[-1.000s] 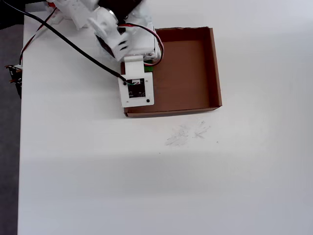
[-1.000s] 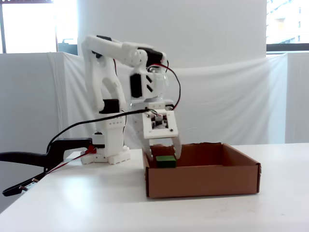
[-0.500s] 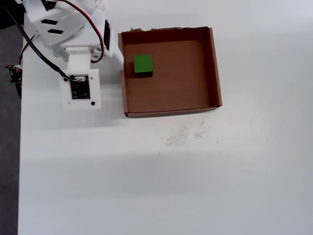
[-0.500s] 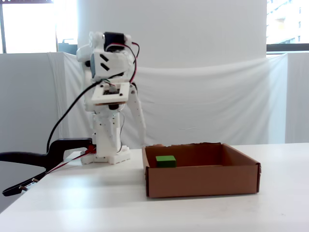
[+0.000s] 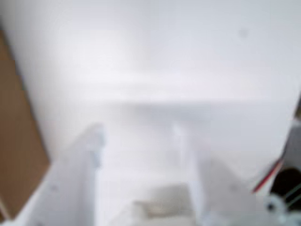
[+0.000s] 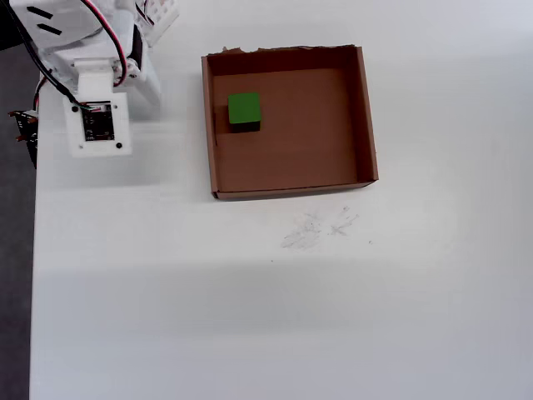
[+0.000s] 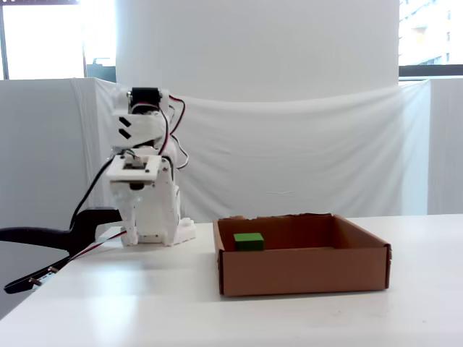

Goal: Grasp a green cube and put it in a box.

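Observation:
The green cube lies inside the brown box, beside the middle of the left wall; the fixed view shows the green cube behind the box's front wall. The arm is folded back over its base, left of the box, and stands well apart from it in the fixed view. In the blurred wrist view my gripper is open over bare white table, with nothing between its fingers. A strip of the box shows at that view's left edge.
A black clamp with cables sits at the table's left edge, also in the overhead view. Faint pencil scribbles mark the table in front of the box. White cloth hangs behind the table.
The gripper let go of the cube in the box, then the arm lifted and swung left, away from the box and back over its base. The cube stays put.

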`<action>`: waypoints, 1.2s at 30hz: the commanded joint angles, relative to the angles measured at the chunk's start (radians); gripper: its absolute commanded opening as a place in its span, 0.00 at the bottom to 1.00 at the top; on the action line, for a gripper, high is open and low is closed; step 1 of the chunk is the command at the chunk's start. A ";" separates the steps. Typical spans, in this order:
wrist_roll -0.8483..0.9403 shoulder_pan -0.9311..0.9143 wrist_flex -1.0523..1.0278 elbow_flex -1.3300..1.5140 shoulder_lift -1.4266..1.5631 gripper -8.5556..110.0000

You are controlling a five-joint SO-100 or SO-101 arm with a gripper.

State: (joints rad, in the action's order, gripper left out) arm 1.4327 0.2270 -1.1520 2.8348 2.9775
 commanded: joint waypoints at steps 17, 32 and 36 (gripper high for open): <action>0.089 -0.051 -0.057 0.133 0.204 0.23; 0.074 -0.083 -0.066 0.137 0.204 0.21; 0.069 -0.095 -0.066 0.137 0.204 0.21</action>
State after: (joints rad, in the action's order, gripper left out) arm 1.4941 0.1381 -1.2103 2.9759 3.1738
